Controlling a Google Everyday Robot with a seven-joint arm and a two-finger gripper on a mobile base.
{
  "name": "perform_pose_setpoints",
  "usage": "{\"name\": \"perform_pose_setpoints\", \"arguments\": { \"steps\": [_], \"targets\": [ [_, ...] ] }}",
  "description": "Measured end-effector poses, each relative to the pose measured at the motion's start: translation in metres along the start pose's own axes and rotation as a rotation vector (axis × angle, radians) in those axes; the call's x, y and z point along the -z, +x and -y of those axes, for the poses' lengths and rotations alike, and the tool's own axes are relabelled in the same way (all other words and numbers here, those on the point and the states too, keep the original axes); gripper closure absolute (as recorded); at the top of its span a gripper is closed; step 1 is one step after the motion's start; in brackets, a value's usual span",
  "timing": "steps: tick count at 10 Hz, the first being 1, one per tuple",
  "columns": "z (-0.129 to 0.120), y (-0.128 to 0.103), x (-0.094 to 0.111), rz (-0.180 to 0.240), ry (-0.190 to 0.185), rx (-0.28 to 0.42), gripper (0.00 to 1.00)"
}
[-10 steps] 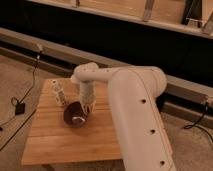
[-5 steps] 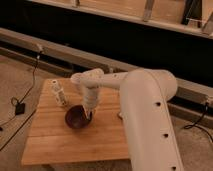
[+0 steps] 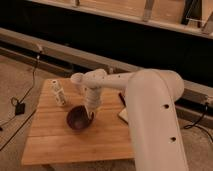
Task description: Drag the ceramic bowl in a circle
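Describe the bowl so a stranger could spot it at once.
On the wooden table, look at the middle, right below the white arm's gripper, which reaches down to the bowl's right rim. It is round, dark maroon and glossy, unlike the pale upright bottle to its upper left.

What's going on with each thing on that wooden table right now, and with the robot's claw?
ceramic bowl: upright on the table, gripper at its right rim.
gripper: lowered, pointing down into the bowl's edge.
white bottle: standing upright, apart from the bowl.
pale block: lying flat, partly hidden by the arm.
wooden table: bearing all three.
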Motion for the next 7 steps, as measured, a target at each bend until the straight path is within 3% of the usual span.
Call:
{"name": "perform_pose_setpoints", "arguments": {
  "steps": [2,3,7],
  "targets": [
    [-0.0008,0.0029,0.0033,0.003,-0.007,0.002,0.24],
    [-0.0005,0.0043,0.0038,0.003,-0.009,0.002,0.2],
    [0.0004,0.008,0.004,-0.004,-0.014,0.0,0.2]
  ]
}}
